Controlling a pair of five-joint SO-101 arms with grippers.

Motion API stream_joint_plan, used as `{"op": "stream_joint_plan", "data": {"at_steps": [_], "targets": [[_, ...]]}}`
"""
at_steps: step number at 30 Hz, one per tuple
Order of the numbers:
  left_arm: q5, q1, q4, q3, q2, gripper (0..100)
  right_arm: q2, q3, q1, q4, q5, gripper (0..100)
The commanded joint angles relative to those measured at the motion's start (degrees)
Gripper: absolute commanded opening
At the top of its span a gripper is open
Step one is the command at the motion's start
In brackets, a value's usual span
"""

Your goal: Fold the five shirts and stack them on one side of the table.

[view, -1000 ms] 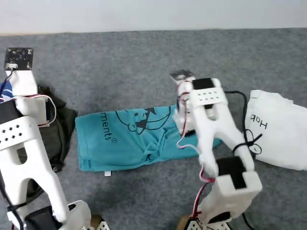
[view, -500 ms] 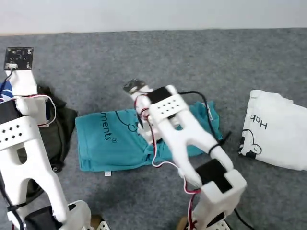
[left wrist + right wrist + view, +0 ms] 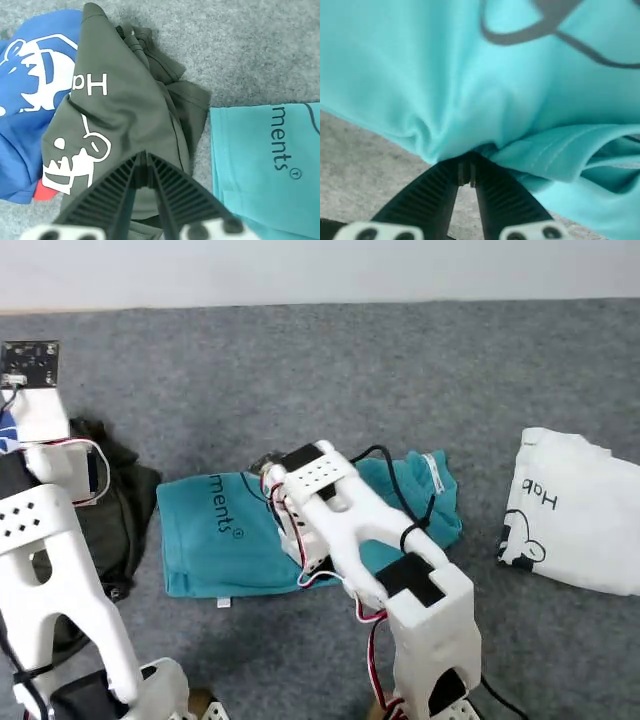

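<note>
Lots of print on these, mostly large enough to make out. The teal shirt (image 3: pixel 215 535) lies mid-table with dark lettering and a line drawing on it, plus a small white tag (image 3: pixel 224 601) at its near edge. Its right half is bunched up. The right gripper (image 3: pixel 466 172) is clamped tight on a fold of it, near the shirt's middle.

Over on the left, the left gripper (image 3: pixel 145 160) has its jaws closed together right over a grey shirt (image 3: pixel 125 115) with white lettering and a bear. No cloth is pinched. A blue shirt (image 3: pixel 30 100) is beside that one, and a white shirt (image 3: pixel 575 520) with black print lies at the right.
</note>
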Motion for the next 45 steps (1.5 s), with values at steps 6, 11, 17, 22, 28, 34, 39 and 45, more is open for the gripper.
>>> {"op": "stream_joint_plan", "data": {"at_steps": [6,11,17,22,28,34,39,45], "targets": [[-2.3,2.8,-0.8,5.1,-1.7,0,-12.8,-3.0,0.0,0.5,-0.4,0.9],[-1.9,11.7,-0.1,13.1,-1.7,0,-18.7,-3.0,2.7,0.5,-0.4,0.9],[2.4,21.1,-3.5,22.1,-1.6,0,-17.8,-1.8,12.1,-0.1,-0.4,0.9],[2.9,24.8,-8.7,29.7,-1.6,1,-9.9,0.2,17.3,-2.9,-0.4,0.9],[3.0,24.3,-13.6,32.9,-1.5,9,-3.2,0.1,18.0,-4.8,-0.4,0.9],[0.6,24.2,-11.0,32.6,-0.7,16,-2.7,0.1,18.0,-5.1,-0.4,0.9],[-9.8,23.3,-9.8,30.5,7.2,19,-2.7,0.1,18.1,-4.7,-0.3,0.9],[-16.1,18.5,-7.9,20.0,19.2,19,-2.7,0.1,18.0,-4.9,-0.3,0.9]]}}
